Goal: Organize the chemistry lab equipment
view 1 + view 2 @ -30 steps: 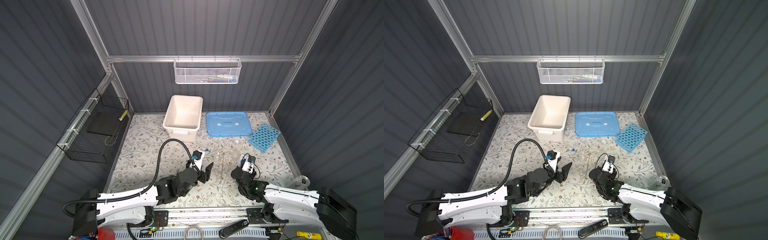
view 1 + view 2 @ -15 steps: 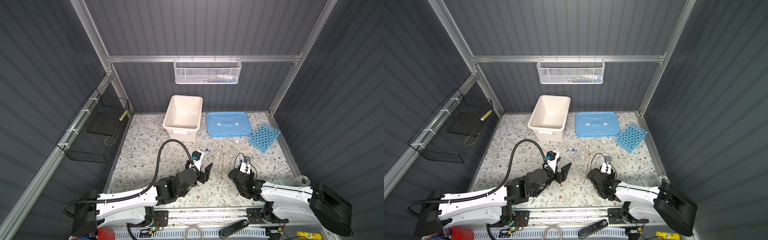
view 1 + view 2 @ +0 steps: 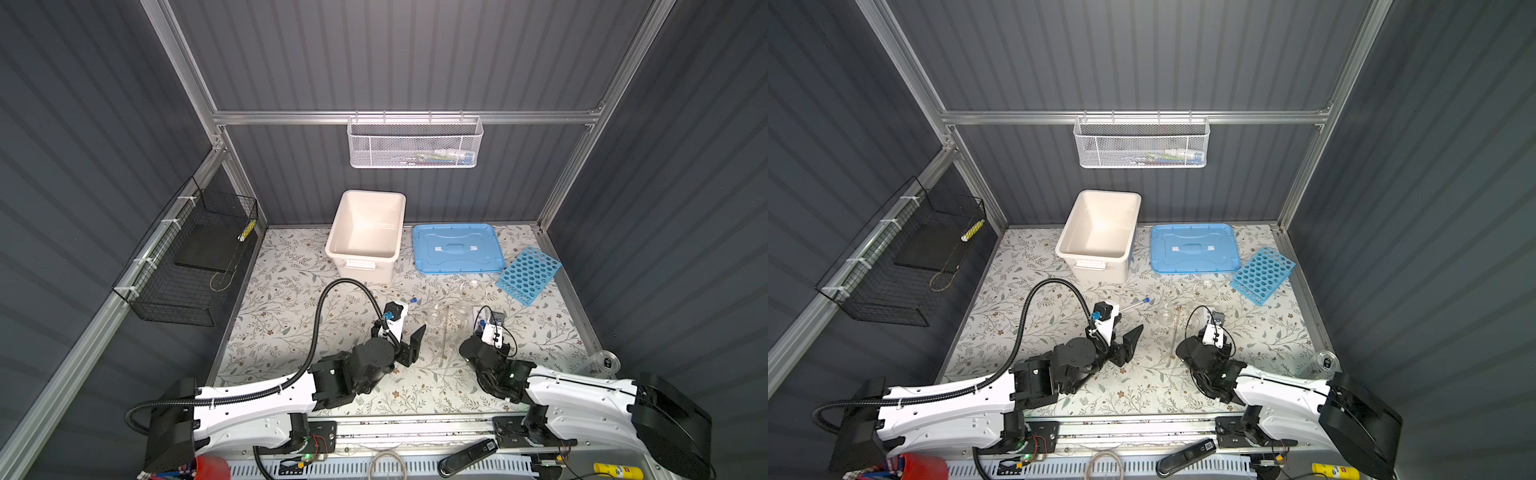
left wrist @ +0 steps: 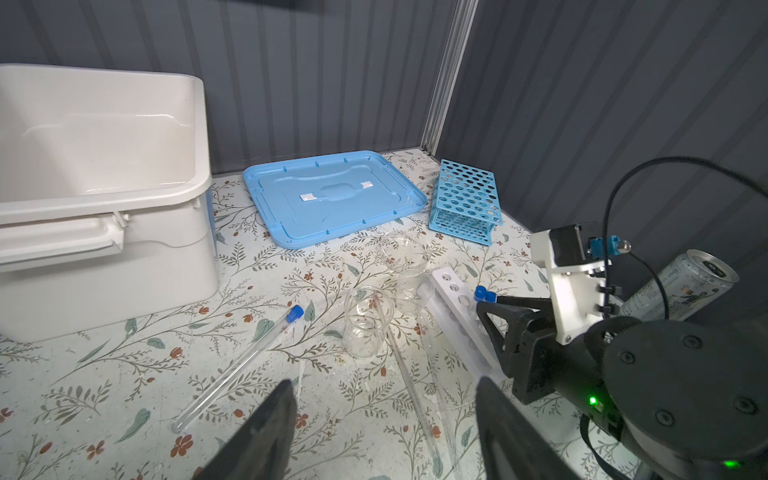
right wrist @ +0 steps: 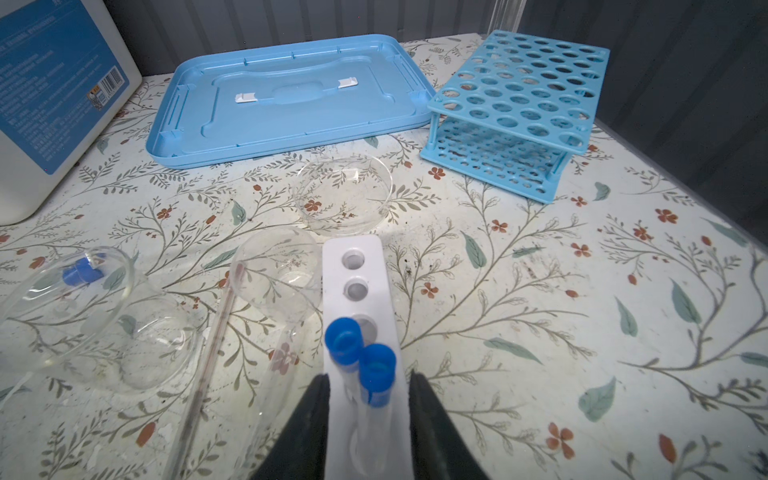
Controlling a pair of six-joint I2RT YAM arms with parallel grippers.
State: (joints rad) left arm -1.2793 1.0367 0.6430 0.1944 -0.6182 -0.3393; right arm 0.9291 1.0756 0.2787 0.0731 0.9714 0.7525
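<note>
Right gripper [image 5: 370, 377]: jaws apart, one finger on each side of the small white rack [image 5: 356, 266]. The two blue-capped tubes [image 5: 344, 343] standing in the rack are between the fingers. Contact with the rack cannot be confirmed.

Left gripper [image 4: 385, 385]: jaws wide apart, holding nothing, hanging over the flowered table [image 4: 104, 374].

A third capped tube [image 4: 245, 357] lies flat on the table between the white tub [image 4: 99, 199] and an upright clear beaker [image 4: 368, 328]. A thin glass rod [image 4: 405, 374] lies alongside the beaker. A shallow glass dish [image 5: 345, 195] sits between the white rack and the blue lid [image 5: 286, 95]. The sky-blue rack [image 5: 515, 104] stands just beside the lid.
</note>
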